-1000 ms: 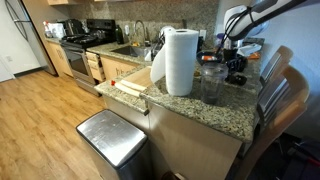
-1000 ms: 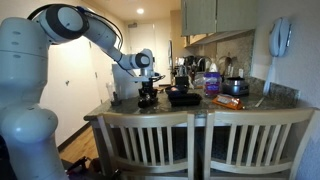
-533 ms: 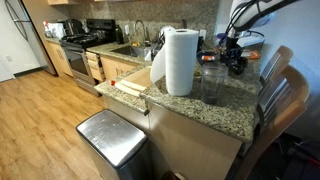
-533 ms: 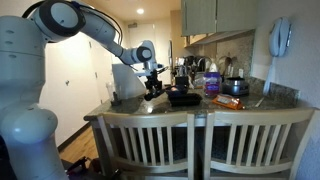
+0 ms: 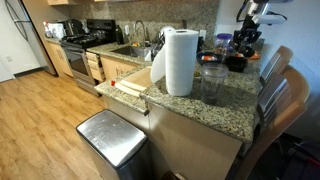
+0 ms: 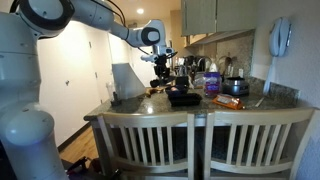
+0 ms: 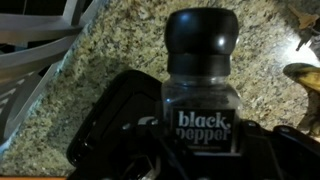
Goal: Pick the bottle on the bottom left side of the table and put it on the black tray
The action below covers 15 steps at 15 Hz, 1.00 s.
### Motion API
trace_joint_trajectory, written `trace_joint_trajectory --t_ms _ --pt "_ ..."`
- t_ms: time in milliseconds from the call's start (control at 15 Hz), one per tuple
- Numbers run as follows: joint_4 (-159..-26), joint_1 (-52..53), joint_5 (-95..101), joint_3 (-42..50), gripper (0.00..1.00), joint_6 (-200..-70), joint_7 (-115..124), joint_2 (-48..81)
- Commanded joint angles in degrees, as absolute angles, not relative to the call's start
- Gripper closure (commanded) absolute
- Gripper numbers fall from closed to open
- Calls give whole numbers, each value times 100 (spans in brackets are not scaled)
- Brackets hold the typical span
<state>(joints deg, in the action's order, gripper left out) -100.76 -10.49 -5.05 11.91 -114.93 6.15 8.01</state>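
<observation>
The claw was clamped on the black pepper bottle, its fingers pressed against the clear body below the black cap. In an exterior view the claw held the bottle in the air above the table, up and to one side of the black tray. A white paper towel roll stood upright on the granite.

The bottle is a small clear shaker with a rounded black cap and a label reading "black pepper". It is on its side and lifted clear of the speckled grey-beige granite table. The black tray, low and shallow, rests on the table, apart from the bottle.
</observation>
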Motion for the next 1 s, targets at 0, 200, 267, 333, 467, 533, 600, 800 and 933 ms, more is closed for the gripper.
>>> trace_joint_trajectory --t_ms 0,200,267,333,467,533,600,800,933 --pt "-9152 -1605 -1531 1380 69 -10269 143 1244" --pt "-8324 -2073 -2086 1621 69 -9413 423 1740" --pt "-8102 -2161 -2116 1664 69 -9280 590 1883" --pt "-7931 -2215 -2118 1676 69 -9264 744 2018" --pt "-7850 -2176 -1965 1634 69 -9549 1028 2168" --pt "-7909 -2115 -1900 1585 19 -9704 1048 2175" --pt "-8060 -2019 -1785 1530 17 -9793 992 2084" --pt "-8602 -1606 -1484 1414 1 -10153 746 1696" --pt "-8798 -1310 -1234 1366 0 -10477 797 1556"
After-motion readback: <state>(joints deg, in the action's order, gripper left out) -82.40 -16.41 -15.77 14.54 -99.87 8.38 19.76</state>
